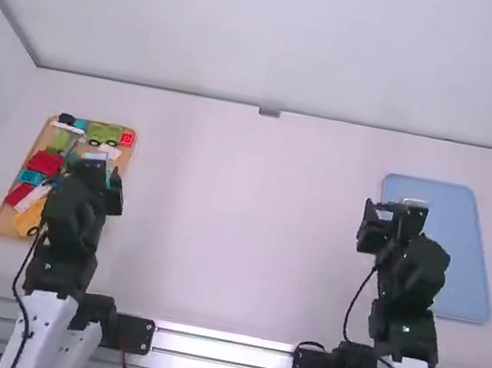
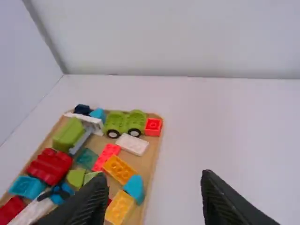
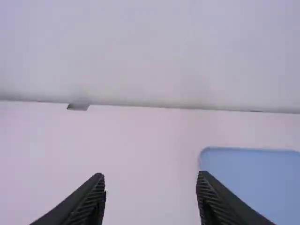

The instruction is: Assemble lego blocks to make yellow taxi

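My left gripper (image 1: pixel 94 178) is over the right part of the wooden tray (image 1: pixel 4 216) of lego pieces at the table's left; in its wrist view the same gripper (image 2: pixel 154 194) stands open with nothing held. That tray holds a green wheeled base (image 2: pixel 125 123), two orange-yellow blocks, one (image 2: pixel 119 168) beyond the other (image 2: pixel 120 207), a white brick (image 2: pixel 132 144) and several red, green and blue pieces. My right gripper (image 1: pixel 394 220) is at the left edge of the blue tray; seen from its wrist, this gripper (image 3: pixel 151 194) is open too, holding nothing.
The blue tray (image 1: pixel 471 271) lies on the table's right side, partly behind the right arm. White table surface (image 1: pixel 238 230) stretches between the two trays. A white wall (image 1: pixel 272 36) rises behind the far edge, where a small grey piece (image 1: pixel 269 112) sits near the middle.
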